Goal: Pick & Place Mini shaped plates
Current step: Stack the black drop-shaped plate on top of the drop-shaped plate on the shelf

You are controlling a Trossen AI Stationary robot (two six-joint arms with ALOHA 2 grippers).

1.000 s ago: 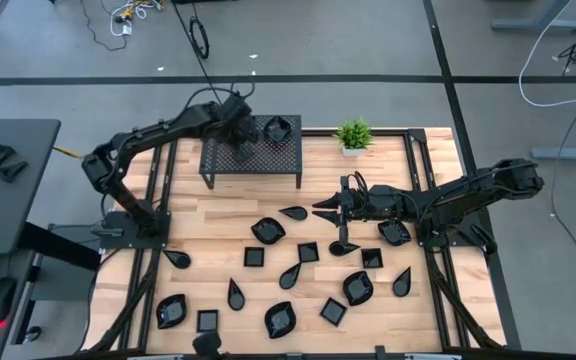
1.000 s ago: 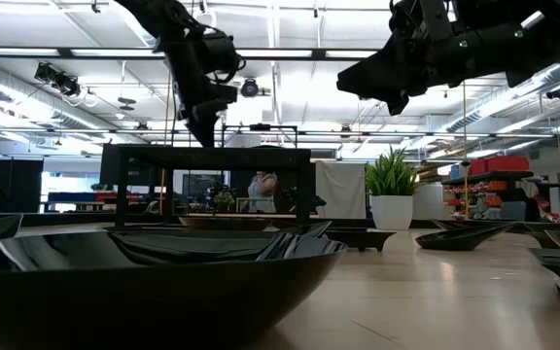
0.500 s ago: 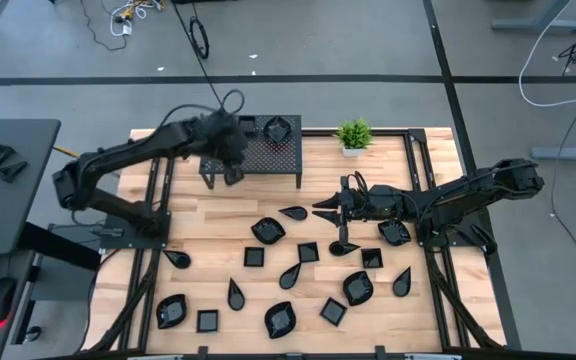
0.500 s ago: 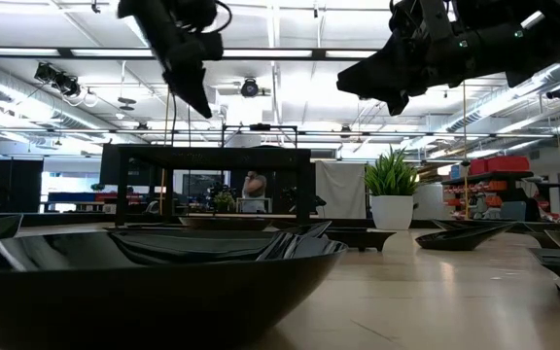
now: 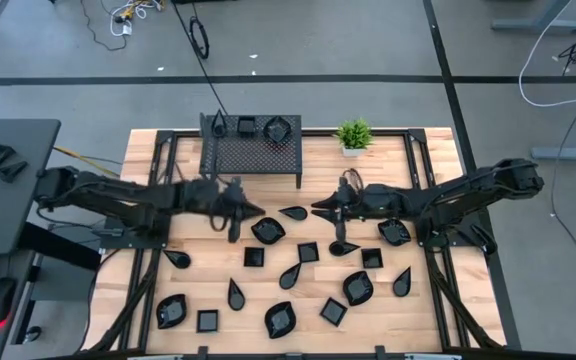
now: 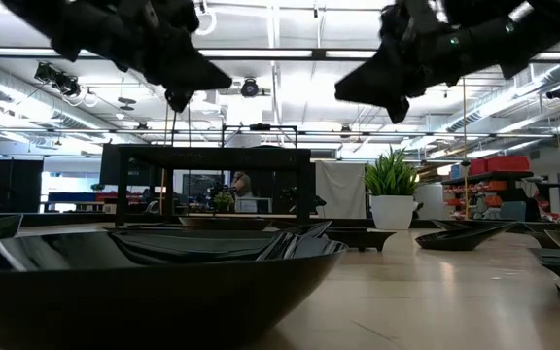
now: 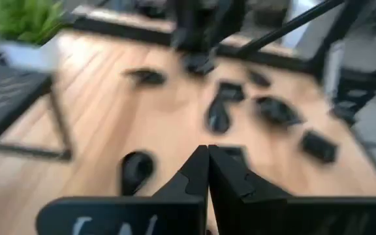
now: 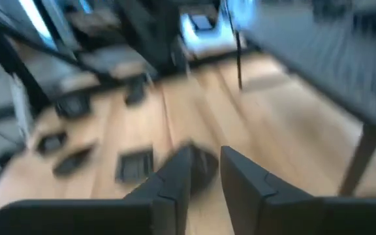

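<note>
Your left tool pinched closed and empty above the wooden desk, your right tool slightly open, small shiny black plates blurry in both wrist views.

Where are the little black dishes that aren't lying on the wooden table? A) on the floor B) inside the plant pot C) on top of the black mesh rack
C: two dishes sit on the black mesh rack, seen from above.
</note>
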